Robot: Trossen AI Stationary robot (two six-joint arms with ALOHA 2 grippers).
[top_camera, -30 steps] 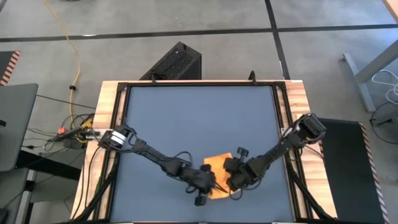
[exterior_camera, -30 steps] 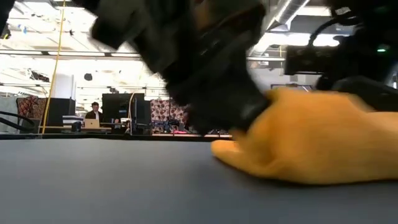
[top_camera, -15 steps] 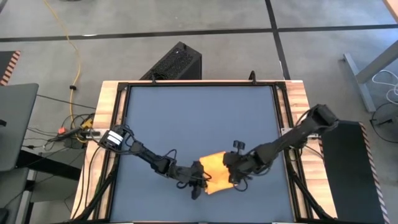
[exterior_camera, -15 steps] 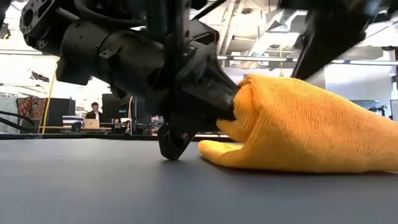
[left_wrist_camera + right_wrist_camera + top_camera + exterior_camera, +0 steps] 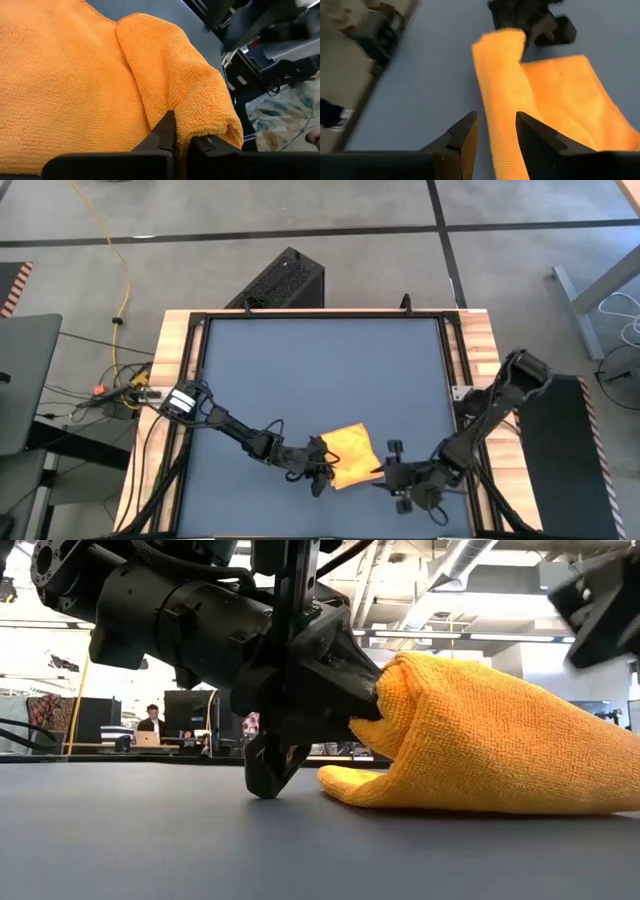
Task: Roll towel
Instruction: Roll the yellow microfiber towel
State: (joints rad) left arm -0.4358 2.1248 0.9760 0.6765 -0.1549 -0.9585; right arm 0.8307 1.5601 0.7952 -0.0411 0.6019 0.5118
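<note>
Towel (image 5: 349, 453) part-rolled, roll axis left-right; left pincer (image 5: 322, 471) clamped on roll end; right pincer (image 5: 385, 472) apart.

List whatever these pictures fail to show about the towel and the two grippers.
- High view: the towel's left edge, covered by the left gripper.
- Low view: the towel's right end, cut off by the frame; the right gripper is blurred at the top corner.
- Left wrist view: the cloth pinched between the shut fingers, hidden by them.
</note>
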